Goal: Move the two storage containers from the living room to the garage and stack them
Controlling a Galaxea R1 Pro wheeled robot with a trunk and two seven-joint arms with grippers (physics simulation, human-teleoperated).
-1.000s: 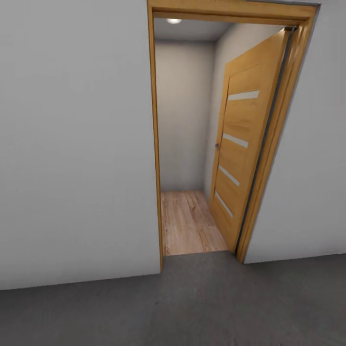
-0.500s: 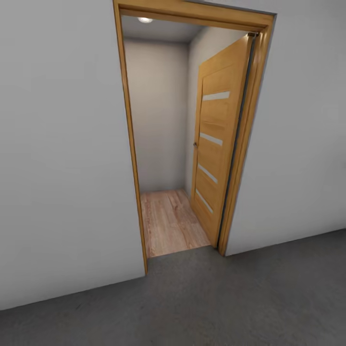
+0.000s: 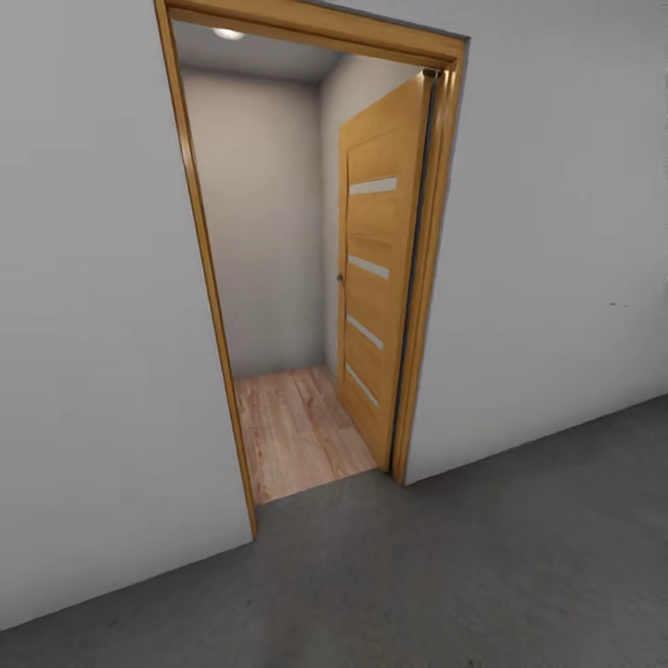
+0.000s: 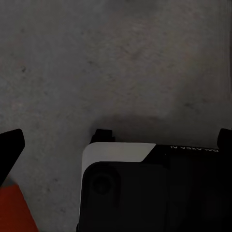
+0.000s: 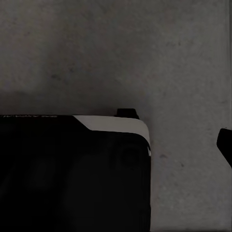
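Observation:
An orange-red corner of one storage container [image 4: 14, 210] shows at the edge of the left wrist view, over the dark grey concrete floor [image 4: 121, 63]. The rest of it is cut off. My left gripper [image 4: 116, 141] hangs above the floor, open, with one dark fingertip [image 4: 10, 144] near that corner and nothing between the fingers. In the right wrist view my right gripper has one fingertip [image 5: 225, 145] at the picture's edge, spread wide, over bare floor [image 5: 121, 53]. The other finger merges with my dark base [image 5: 72, 174].
In the head view an open doorway with a wooden frame [image 3: 209, 278] cuts through the white wall [image 3: 93, 325]. The slatted wooden door [image 3: 376, 278] is swung inward to the right. Light wood-plank flooring [image 3: 292, 431] lies beyond, and grey concrete [image 3: 417, 575] in front.
The whole head view has shifted: the doorway has slid to the left of the picture and more wall and floor show at the right. That is the camera turning.

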